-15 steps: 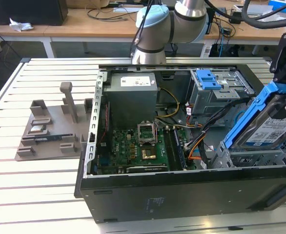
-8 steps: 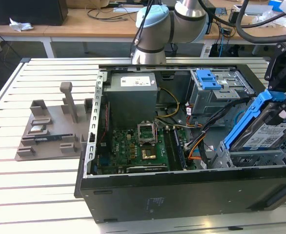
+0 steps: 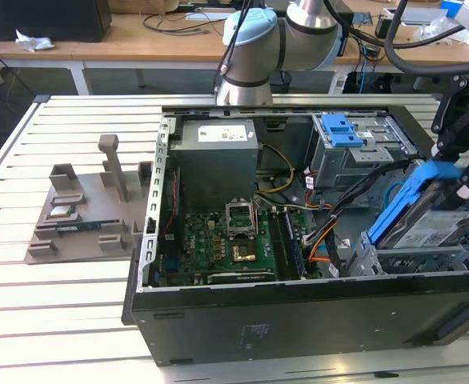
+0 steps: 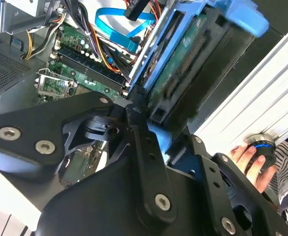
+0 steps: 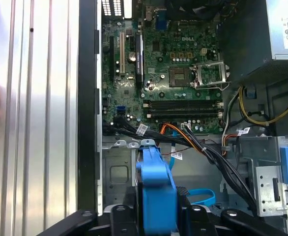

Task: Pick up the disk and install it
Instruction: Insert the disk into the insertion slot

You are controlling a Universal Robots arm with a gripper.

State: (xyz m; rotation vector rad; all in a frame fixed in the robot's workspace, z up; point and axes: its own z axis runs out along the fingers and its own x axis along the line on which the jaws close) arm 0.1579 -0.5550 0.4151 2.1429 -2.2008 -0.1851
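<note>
Disk (image 3: 426, 210) is pinched by its blue rail in the gripper (image 3: 458, 172), tilted with its long axis sloping down into the open computer case (image 3: 298, 320), lower end over the drive bay (image 3: 426, 260).

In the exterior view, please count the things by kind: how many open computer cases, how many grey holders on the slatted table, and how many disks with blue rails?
Open computer case: 1
Grey holder: 1, on the table at the exterior view's left
Disk: 1, tilted over the case, clamped in the gripper
Total: 3
</note>
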